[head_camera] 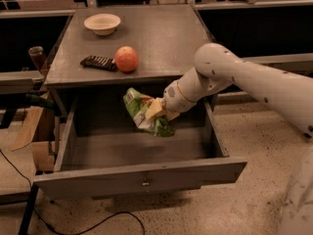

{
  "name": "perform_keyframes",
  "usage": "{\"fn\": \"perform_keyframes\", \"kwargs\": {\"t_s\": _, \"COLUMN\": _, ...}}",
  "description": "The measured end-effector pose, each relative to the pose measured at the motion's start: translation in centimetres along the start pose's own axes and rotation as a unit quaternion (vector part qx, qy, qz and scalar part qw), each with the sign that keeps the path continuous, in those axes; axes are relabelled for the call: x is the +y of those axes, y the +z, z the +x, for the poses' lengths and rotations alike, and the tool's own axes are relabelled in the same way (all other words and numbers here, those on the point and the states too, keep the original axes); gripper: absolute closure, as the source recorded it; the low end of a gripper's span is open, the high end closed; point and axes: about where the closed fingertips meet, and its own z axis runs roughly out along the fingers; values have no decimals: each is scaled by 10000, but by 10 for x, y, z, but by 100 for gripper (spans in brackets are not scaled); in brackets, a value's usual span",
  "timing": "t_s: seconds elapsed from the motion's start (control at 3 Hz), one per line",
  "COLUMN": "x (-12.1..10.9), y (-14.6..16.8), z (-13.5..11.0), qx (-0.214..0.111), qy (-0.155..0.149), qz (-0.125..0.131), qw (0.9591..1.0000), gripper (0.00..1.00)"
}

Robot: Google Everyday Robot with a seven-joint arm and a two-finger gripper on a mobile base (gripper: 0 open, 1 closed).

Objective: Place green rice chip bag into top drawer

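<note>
Bag point(142, 112) hangs crumpled in the pincer point(159, 112), which is opening at its right side, and the green foil droops to the left and down. It sits inside the open drawer point(142, 176), over the rear half of the cavity and, as far as I can judge, clear of the floor. The arm reaches in from the right, crossing above the drawer's right wall; that puts the bag well back from the front panel, just below the table point(161, 38) edge. The drawer is pulled well out, leaving room to release. On the table the orange point(126, 58) lies just beside the bar point(99, 62), with the bowl point(102, 23) behind them, all out of the bag's way. What is left, I judge, is to finish letting go.
</note>
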Motion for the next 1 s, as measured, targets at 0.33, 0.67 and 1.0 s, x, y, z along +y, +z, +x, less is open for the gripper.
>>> {"fn": "perform_keyframes", "kwargs": {"t_s": 0.33, "x": 0, "y": 0, "z": 0, "qx": 0, "qy": 0, "qz": 0, "qw": 10000, "gripper": 3}}
{"fn": "perform_keyframes", "kwargs": {"t_s": 0.67, "x": 0, "y": 1, "z": 0, "qx": 8, "qy": -2, "qz": -3, "qw": 10000, "gripper": 0}}
{"fn": "perform_keyframes", "kwargs": {"t_s": 1.0, "x": 0, "y": 1, "z": 0, "qx": 8, "qy": -2, "qz": -3, "qw": 10000, "gripper": 0}}
